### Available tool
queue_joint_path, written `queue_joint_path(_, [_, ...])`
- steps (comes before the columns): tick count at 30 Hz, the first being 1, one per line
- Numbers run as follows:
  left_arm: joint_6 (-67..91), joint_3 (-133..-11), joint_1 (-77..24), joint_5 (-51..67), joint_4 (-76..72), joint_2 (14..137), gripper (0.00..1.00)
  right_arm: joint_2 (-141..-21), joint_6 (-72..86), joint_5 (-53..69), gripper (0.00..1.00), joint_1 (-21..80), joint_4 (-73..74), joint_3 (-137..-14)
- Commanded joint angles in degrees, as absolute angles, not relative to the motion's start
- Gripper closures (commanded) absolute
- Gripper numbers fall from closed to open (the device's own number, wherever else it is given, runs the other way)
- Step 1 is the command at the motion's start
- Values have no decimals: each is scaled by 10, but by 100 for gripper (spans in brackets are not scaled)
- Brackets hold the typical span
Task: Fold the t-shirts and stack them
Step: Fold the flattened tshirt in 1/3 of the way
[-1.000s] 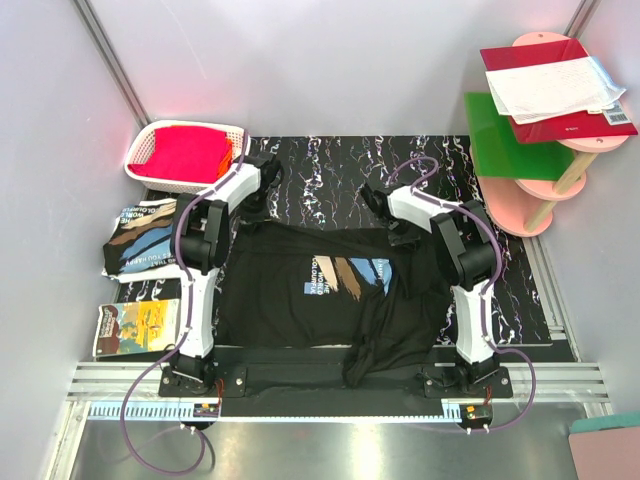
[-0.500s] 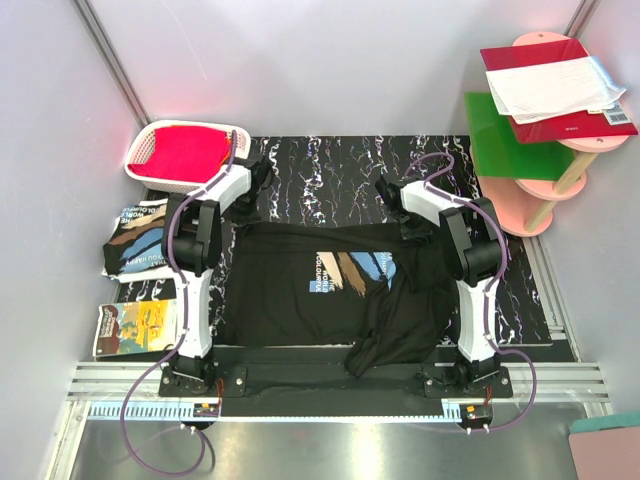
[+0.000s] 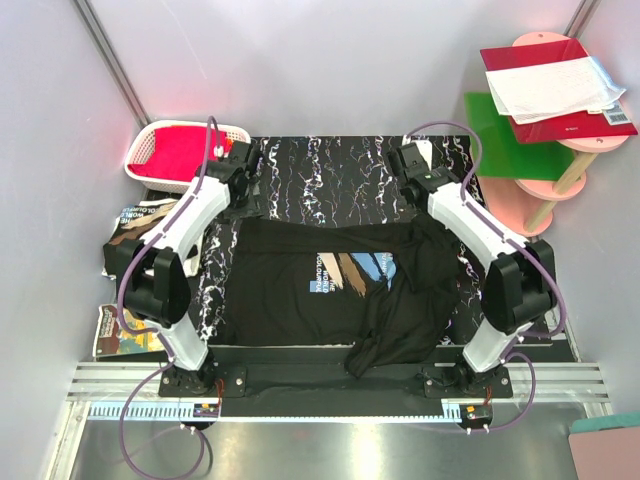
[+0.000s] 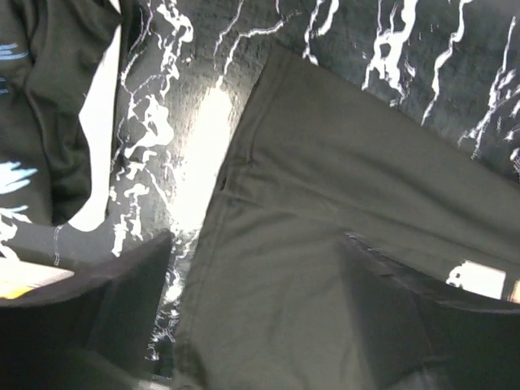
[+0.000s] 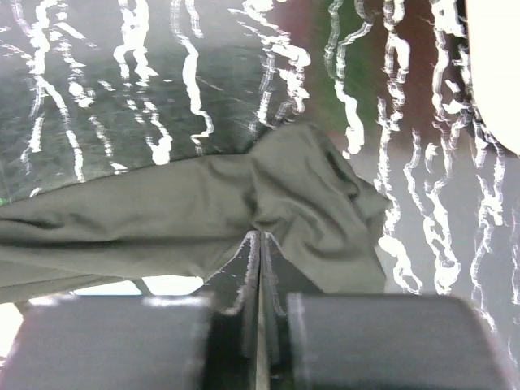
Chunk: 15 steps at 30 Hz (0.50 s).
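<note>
A black t-shirt (image 3: 320, 290) with a printed chest logo lies spread on the marbled black mat (image 3: 330, 165), its lower right part bunched toward the near edge. My right gripper (image 3: 420, 203) is at the shirt's far right corner. In the right wrist view it (image 5: 260, 236) is shut, pinching a gathered fold of the shirt (image 5: 203, 211). My left gripper (image 3: 245, 203) is at the shirt's far left corner. In the left wrist view it (image 4: 258, 244) is open, with the fingers wide apart over the flat shirt fabric (image 4: 325, 187).
A white basket (image 3: 150, 135) holding a red shirt stands at the far left. Two folded printed shirts (image 3: 140, 240) (image 3: 135, 325) lie left of the mat. A pink shelf stand (image 3: 560, 180) with green and red boards is at the far right.
Both arms have stretched out and both grippers have moved toward the far side. The shirt's far edge has been drawn up and straightened, with the right corner pulled toward the right gripper.
</note>
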<state>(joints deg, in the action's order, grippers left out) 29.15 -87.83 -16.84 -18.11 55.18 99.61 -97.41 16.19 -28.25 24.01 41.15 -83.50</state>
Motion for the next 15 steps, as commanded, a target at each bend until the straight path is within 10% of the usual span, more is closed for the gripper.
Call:
queue_joint_path(1, [287,-836,-176,-162,519,976,61,-1023,150,-235,100,242,388,-816])
queue_joint_path(2, [289,-831,-177,-159,519,976,100,-1034,150,-236,100,242,391,-817])
queue_joint_path(15, [295,-822,-183,-156,518,1006,100,-1150,153,-191,100,242,410,-864])
